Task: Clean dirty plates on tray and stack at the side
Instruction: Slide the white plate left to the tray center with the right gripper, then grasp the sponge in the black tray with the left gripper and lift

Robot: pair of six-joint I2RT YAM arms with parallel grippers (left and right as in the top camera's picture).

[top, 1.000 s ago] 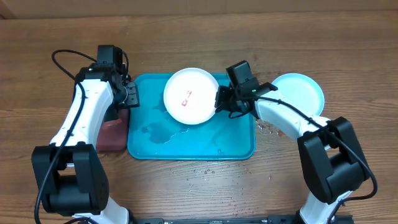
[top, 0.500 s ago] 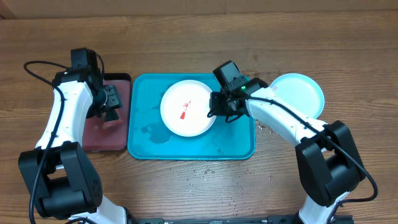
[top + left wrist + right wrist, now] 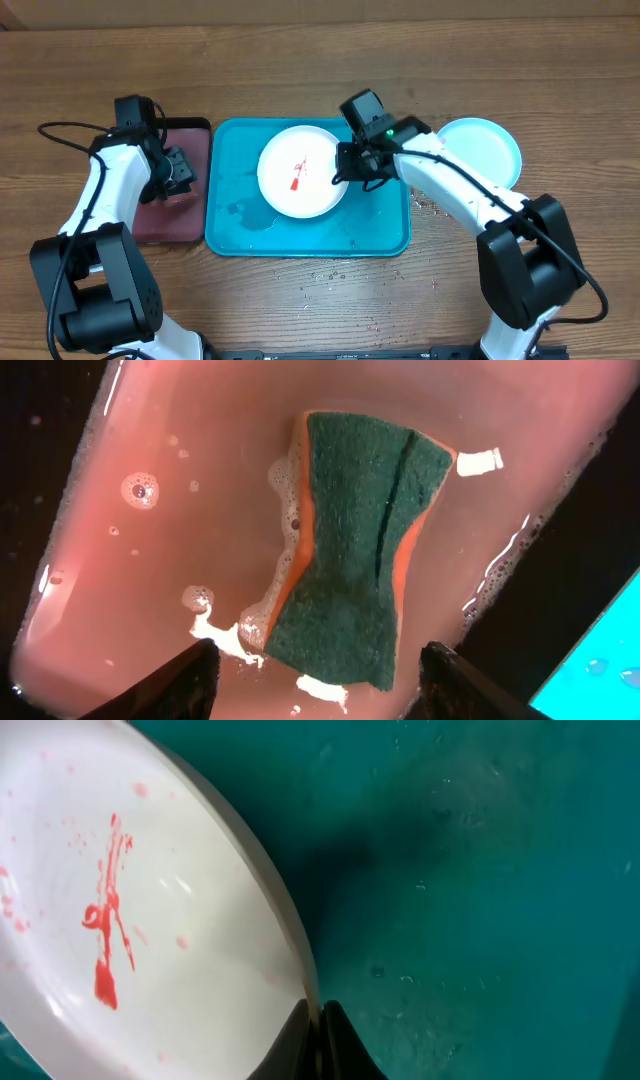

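Note:
A white plate (image 3: 300, 171) with a red smear at its centre is over the turquoise tray (image 3: 375, 232). My right gripper (image 3: 345, 172) is shut on the plate's right rim; in the right wrist view the rim (image 3: 270, 910) runs between the closed fingers, with the tray (image 3: 480, 870) below. A light blue plate (image 3: 482, 148) lies on the table right of the tray. My left gripper (image 3: 178, 172) is open above the black tray with the pink inside (image 3: 160, 215); in the left wrist view a green and orange sponge (image 3: 360, 550) lies in soapy pink water between the fingers.
Water patches lie on the tray (image 3: 250, 212) and droplets dot the wooden table (image 3: 330, 275) in front of it. The black tray stands against the turquoise tray's left edge.
My right gripper has shifted the white plate slightly, its red smear still facing up. My left gripper has moved left from the turquoise tray's edge to above the sponge tray.

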